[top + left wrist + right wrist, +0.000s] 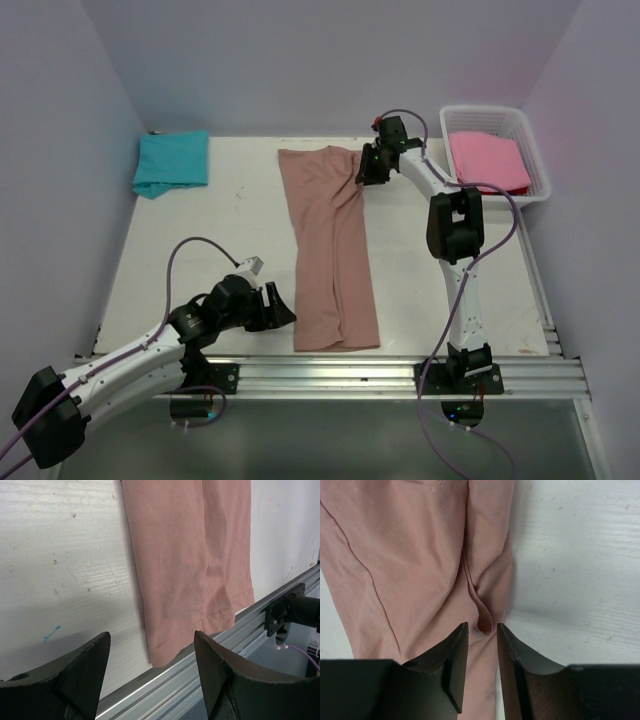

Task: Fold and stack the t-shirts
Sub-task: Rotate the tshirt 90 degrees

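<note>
**Top view.** The brown shirt (pixel 330 250) lies as a long strip down the middle of the surface (pixel 200 240). The teal shirt (pixel 172 162) lies folded well to its far left. The pink shirt (pixel 487 160) sits in a basket (pixel 535 165) to its far right. The right claw (pixel 368 170) is at its far right corner. The left claw (pixel 280 308) hangs just beside its near left corner.

**Left wrist view.** The left claw (pixel 150 645) is released and holds nothing. The shirt's near hem lies just short of the rail (pixel 210 665). Risk: a pull from the far end alone could skew the strip.

**Right wrist view.** The right claw (pixel 482 630) has its jaws nearly together, with a ridge of cloth at the tips. It is not gripped yet. Risk: a pinch on one layer only lets the lower layer slip and undoes the fold.
</note>
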Controlling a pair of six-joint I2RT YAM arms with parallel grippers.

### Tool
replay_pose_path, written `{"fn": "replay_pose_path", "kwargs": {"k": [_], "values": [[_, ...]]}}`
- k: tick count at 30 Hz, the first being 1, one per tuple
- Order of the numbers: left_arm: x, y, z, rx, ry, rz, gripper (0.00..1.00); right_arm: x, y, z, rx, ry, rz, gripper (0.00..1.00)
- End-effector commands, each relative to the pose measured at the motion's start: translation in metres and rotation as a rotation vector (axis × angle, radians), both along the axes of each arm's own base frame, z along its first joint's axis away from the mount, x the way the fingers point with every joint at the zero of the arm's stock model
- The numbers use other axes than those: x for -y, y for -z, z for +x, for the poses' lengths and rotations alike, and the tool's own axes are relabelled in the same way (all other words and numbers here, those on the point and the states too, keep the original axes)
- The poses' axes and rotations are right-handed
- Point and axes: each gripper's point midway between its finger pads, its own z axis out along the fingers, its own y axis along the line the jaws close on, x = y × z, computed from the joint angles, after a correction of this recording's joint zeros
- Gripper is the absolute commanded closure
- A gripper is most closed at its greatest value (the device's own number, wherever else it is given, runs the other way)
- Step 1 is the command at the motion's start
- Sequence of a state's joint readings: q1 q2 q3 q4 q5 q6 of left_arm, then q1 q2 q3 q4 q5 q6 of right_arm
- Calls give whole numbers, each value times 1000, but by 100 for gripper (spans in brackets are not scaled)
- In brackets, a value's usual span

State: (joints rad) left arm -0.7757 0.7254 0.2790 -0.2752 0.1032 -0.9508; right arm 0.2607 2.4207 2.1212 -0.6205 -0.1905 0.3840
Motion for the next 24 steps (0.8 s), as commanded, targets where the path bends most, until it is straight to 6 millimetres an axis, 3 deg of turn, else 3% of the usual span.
{"fn": "replay_pose_path", "kwargs": {"k": [1,9,15,18,19,24], "values": [[-2,3,-1,-3,-13,9,28,2,-24,4,48,-8,13,67],[-5,5,-3,-9,-19,8,28,-8,0,-6,-15,-27,98,71],[-6,9,-4,-14,-20,12,28,-10,7,-10,-23,-32,114,75],[-6,10,-4,-16,-19,12,28,-7,9,-12,-23,-31,113,88],[-6,10,-4,-15,-18,13,28,-6,9,-12,-19,-29,114,97],[-6,13,-6,-21,-14,15,28,-6,-2,-16,1,-37,126,100]]}}
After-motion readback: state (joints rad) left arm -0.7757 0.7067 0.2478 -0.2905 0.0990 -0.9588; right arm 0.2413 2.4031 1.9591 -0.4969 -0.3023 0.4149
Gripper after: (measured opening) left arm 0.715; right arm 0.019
